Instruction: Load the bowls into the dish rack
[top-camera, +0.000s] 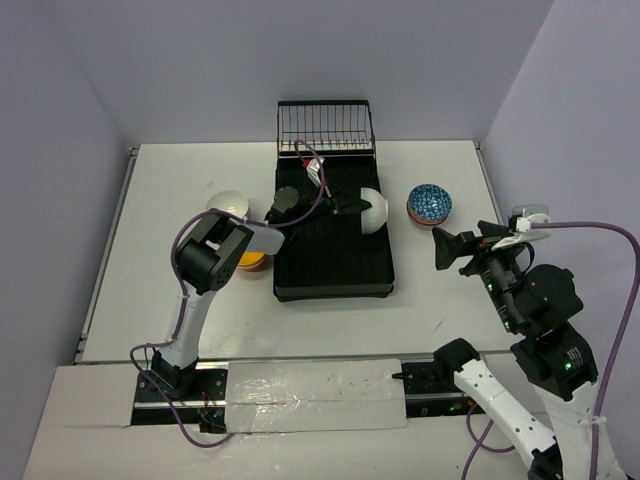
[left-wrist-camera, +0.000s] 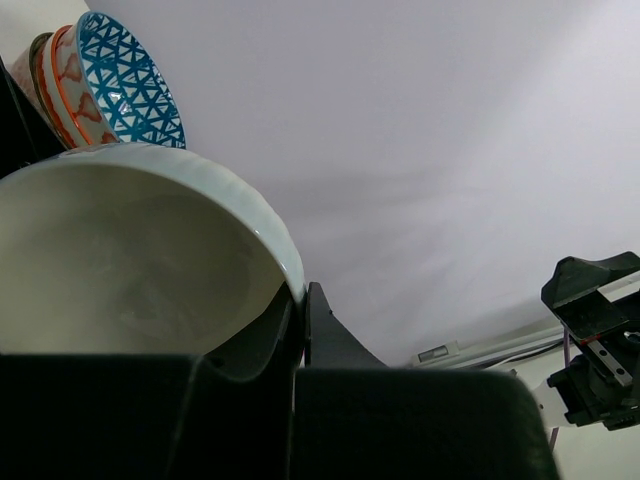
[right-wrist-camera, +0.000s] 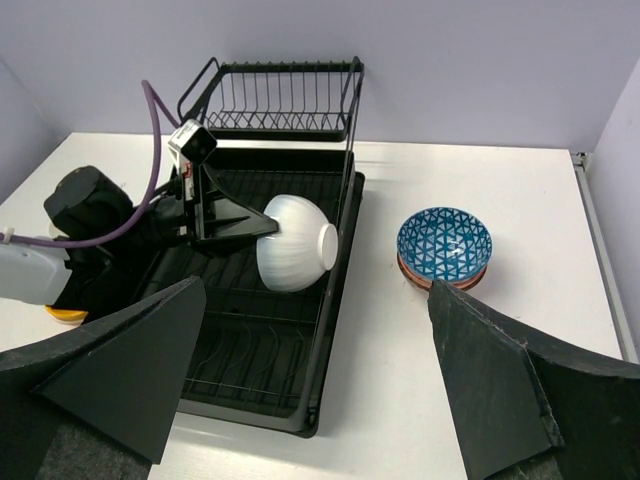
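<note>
My left gripper (top-camera: 352, 206) is shut on the rim of a white bowl (top-camera: 373, 210), holding it on its side over the right part of the black dish rack (top-camera: 335, 265). The left wrist view shows the fingers (left-wrist-camera: 322, 330) pinching that rim, with the bowl's inside (left-wrist-camera: 130, 250) filling the left. In the right wrist view the held bowl (right-wrist-camera: 295, 245) hangs above the rack's slats (right-wrist-camera: 250, 350). A stack of bowls, the top one blue-patterned, sits right of the rack. My right gripper (top-camera: 450, 248) is open and empty, over the table near that stack.
Another white bowl (top-camera: 228, 205) and a yellow-orange bowl (top-camera: 250, 262) lie left of the rack, partly hidden by the left arm. The raised wire basket (top-camera: 326, 128) stands at the rack's far end. Walls close the table on three sides.
</note>
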